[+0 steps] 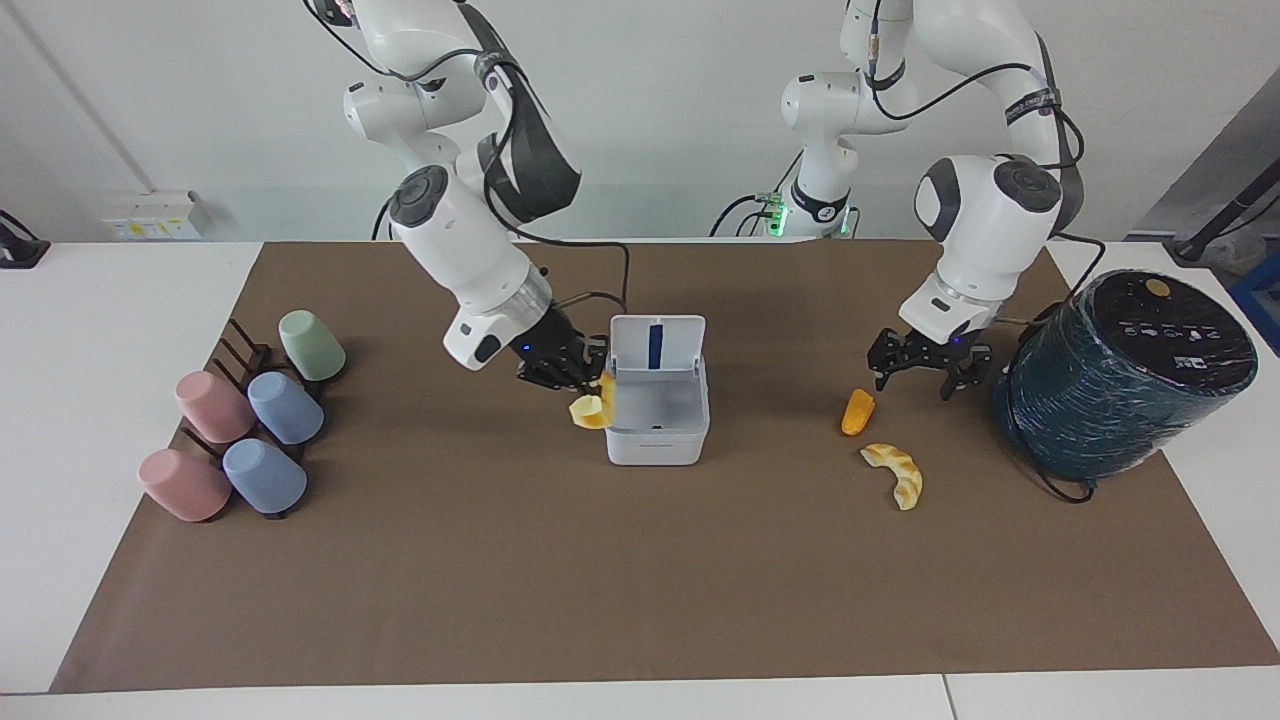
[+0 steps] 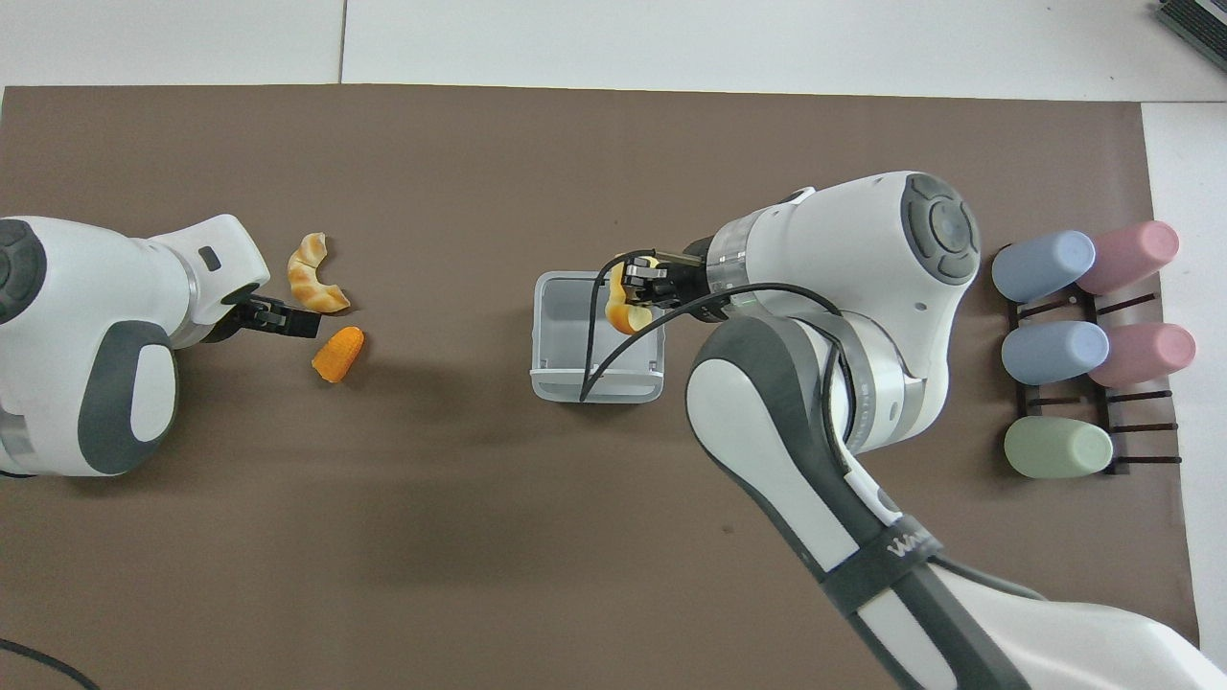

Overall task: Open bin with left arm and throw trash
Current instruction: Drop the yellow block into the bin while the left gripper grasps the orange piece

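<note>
The white bin (image 1: 655, 445) stands mid-mat with its lid (image 1: 680, 345) raised upright, blue strip showing; it also shows in the overhead view (image 2: 596, 385). My right gripper (image 1: 580, 385) is shut on the pale yellow block (image 1: 588, 410) and holds it at the bin's rim on the right arm's side; in the overhead view the block (image 2: 625, 314) overlaps the bin's opening. My left gripper (image 1: 912, 378) is open and hangs low beside the orange corn nub (image 1: 858, 411), toward the left arm's end. The tan crescent (image 1: 897, 474) lies just farther from the robots than the nub.
A large dark teal wrapped cylinder (image 1: 1120, 385) lies at the left arm's end, close to the left gripper. A rack of pastel cups (image 1: 250, 420) sits at the right arm's end. A cable loops from the right wrist over the bin (image 2: 590, 355).
</note>
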